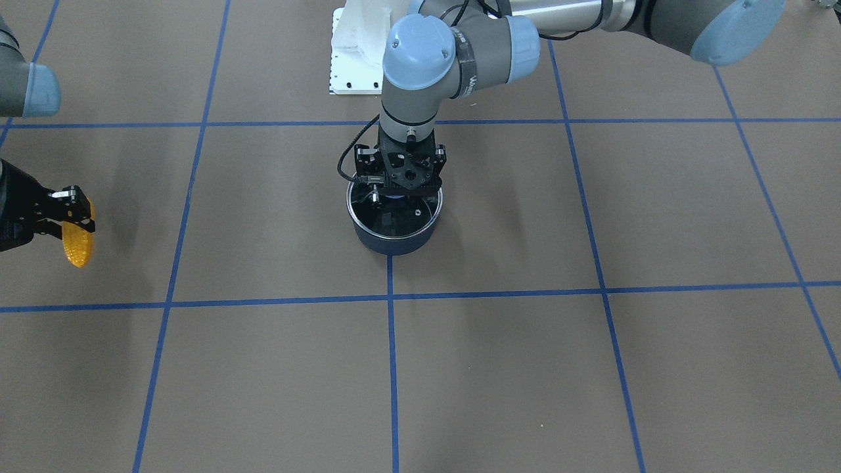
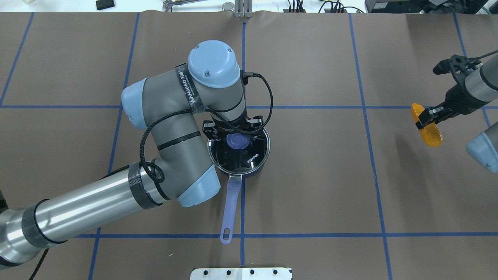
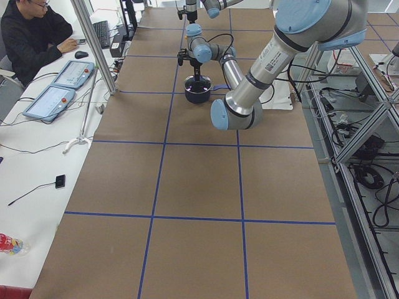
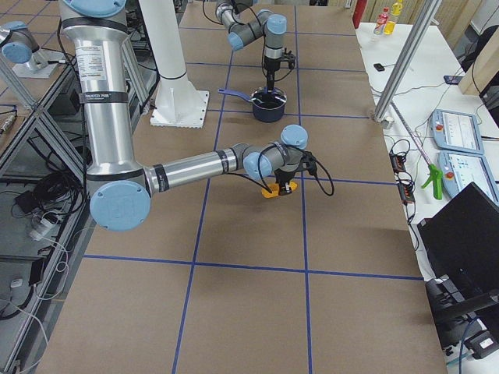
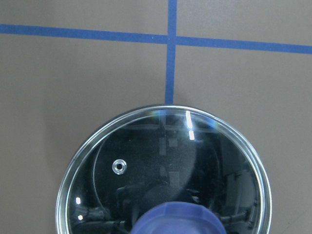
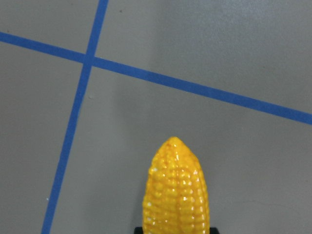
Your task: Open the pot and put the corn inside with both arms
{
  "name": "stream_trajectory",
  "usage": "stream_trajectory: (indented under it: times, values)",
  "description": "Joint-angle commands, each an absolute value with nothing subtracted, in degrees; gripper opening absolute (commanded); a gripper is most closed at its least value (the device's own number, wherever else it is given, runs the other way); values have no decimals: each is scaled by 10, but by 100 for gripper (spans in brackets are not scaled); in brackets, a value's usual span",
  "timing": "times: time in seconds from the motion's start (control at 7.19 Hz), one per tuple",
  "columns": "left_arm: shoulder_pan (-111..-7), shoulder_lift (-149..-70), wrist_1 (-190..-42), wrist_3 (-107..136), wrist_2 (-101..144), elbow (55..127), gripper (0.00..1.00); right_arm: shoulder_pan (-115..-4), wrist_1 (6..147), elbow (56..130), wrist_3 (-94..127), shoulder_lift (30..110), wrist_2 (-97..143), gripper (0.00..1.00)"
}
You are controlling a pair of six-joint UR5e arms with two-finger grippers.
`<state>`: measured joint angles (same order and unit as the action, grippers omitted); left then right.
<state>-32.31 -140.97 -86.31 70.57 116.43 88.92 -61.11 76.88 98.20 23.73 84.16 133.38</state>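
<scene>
The navy pot [image 1: 393,244] stands mid-table with its purple handle [image 2: 230,206] pointing toward the robot. The glass lid [image 5: 146,161] sits on it, its purple knob [image 2: 236,140] in the middle. My left gripper [image 2: 235,137] hangs straight down over the lid, jaws spread on either side of the knob, open. My right gripper [image 2: 426,118] is shut on the orange-yellow corn [image 2: 427,126] and holds it above the table far to the pot's right. The corn also shows in the right wrist view [image 6: 178,195], tip forward.
The robot's white base plate [image 1: 355,59] is behind the pot. Blue tape lines [image 1: 391,368] grid the brown table. An operator [image 3: 31,37] sits at a side desk with tablets [image 3: 53,99]. A post [image 4: 405,54] and bottles [image 4: 382,19] stand along that edge.
</scene>
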Motion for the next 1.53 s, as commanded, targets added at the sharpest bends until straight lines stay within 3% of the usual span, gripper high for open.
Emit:
stream_trajectory:
  times: [0.0, 0.7, 1.39]
  values:
    - [-323, -1409, -862, 706, 1167, 891, 60, -613, 839, 1015, 237, 813, 1335, 20]
    - [-363, -1407, -855, 704, 1171, 931, 59, -587, 942, 1019, 239, 688, 1334, 20]
    - [-493, -1344, -796, 531, 1216, 996, 59, -492, 974, 1007, 331, 554, 1320, 20]
